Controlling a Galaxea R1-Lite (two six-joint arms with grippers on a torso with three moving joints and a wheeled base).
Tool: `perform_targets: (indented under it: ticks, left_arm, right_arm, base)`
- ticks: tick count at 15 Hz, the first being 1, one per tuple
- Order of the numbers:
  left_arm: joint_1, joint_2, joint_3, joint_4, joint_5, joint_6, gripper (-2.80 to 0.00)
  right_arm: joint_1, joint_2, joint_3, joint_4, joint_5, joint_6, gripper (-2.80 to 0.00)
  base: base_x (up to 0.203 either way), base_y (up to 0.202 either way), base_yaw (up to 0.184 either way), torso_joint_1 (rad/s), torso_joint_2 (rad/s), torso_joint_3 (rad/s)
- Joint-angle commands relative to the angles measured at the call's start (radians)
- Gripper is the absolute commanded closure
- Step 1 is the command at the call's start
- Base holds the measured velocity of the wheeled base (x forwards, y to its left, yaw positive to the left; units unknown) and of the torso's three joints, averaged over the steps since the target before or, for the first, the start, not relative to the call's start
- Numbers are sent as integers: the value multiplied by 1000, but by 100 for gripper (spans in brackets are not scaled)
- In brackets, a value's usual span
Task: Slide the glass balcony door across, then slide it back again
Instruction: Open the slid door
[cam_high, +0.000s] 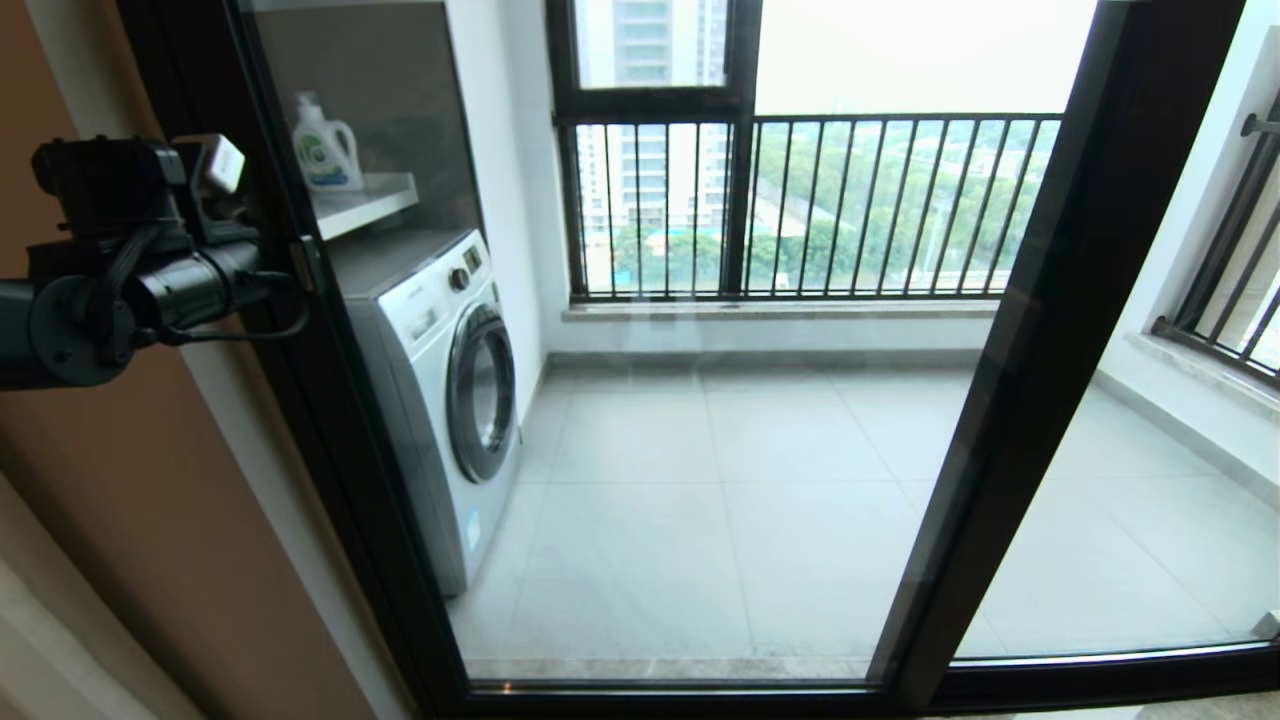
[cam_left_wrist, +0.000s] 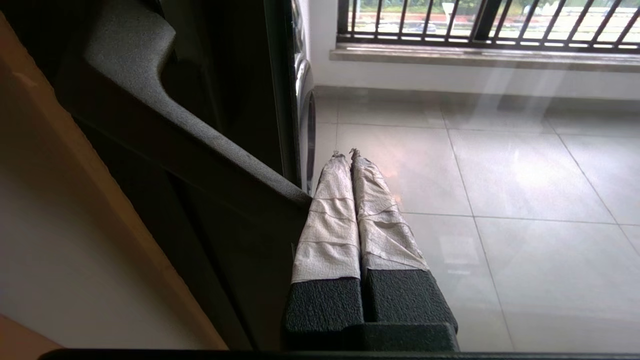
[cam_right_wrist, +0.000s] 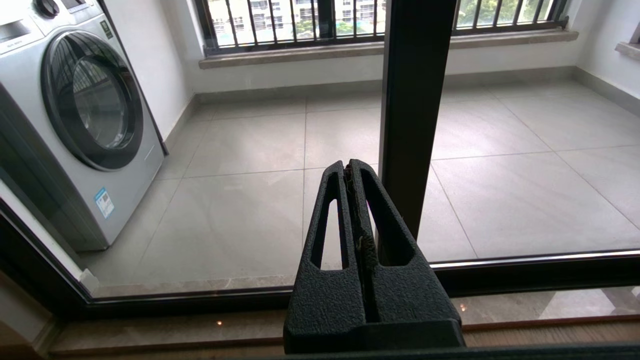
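The glass balcony door (cam_high: 650, 420) stands across the doorway, its left upright close to the tan wall (cam_high: 120, 500) and its right upright running diagonally through the right half of the head view. The left arm reaches in from the left edge at handle height, and the left gripper (cam_left_wrist: 346, 154) has its two tape-wrapped fingers (cam_left_wrist: 332, 215) pressed together with nothing between them, lying just beside the black bar handle (cam_left_wrist: 165, 125) on the door's left upright; whether they touch the glass cannot be told. The right gripper (cam_right_wrist: 348, 167) hangs low before the door's bottom rail, its black fingers likewise pressed together on nothing, with the dark right upright (cam_right_wrist: 412, 115) behind it. Through the pane, a white washing machine (cam_high: 445, 390) stands against the left side of the tiled balcony floor (cam_high: 720, 480), a detergent bottle (cam_high: 325, 145) rests on the shelf (cam_high: 365, 205) above it, and a barred window (cam_high: 800, 200) closes the far side.
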Motion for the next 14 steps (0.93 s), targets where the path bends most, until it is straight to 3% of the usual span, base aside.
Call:
perform_targets:
  ticks: [1,14]
  left_arm:
    - [22,5,10,-4,-1,1,0]
    - [68,18,20,-3,-2,3,0]
  right_arm:
    - [0,0,12,0,0,-1,0]
    - [0,0,12,0,0,0,0]
  base:
    - [0,0,0,0,0,0]
    - [0,0,0,0,0,0]
